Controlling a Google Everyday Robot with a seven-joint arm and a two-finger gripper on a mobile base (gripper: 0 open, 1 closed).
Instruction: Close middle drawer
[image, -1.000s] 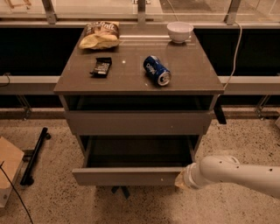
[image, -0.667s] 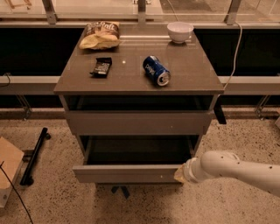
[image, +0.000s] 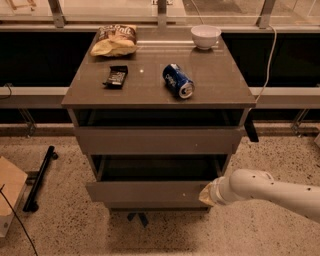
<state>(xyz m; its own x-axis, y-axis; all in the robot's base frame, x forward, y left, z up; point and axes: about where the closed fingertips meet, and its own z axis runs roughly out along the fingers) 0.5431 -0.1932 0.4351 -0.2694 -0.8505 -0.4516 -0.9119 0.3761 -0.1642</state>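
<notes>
The middle drawer is the low, handleless grey-brown panel below the taller drawer front. It stands pulled out partway, with a dark opening above and behind its panel. My gripper is at the end of the white arm, which comes in from the lower right. It rests against the right end of the middle drawer's front panel. A narrower drawer front shows just under it.
On the cabinet top lie a chip bag, a dark snack bar, a blue can on its side and a white bowl. A black bar and a cardboard box lie on the floor at left.
The arm has moved towards the cabinet with the gripper against the panel. The middle drawer has slid a little further in.
</notes>
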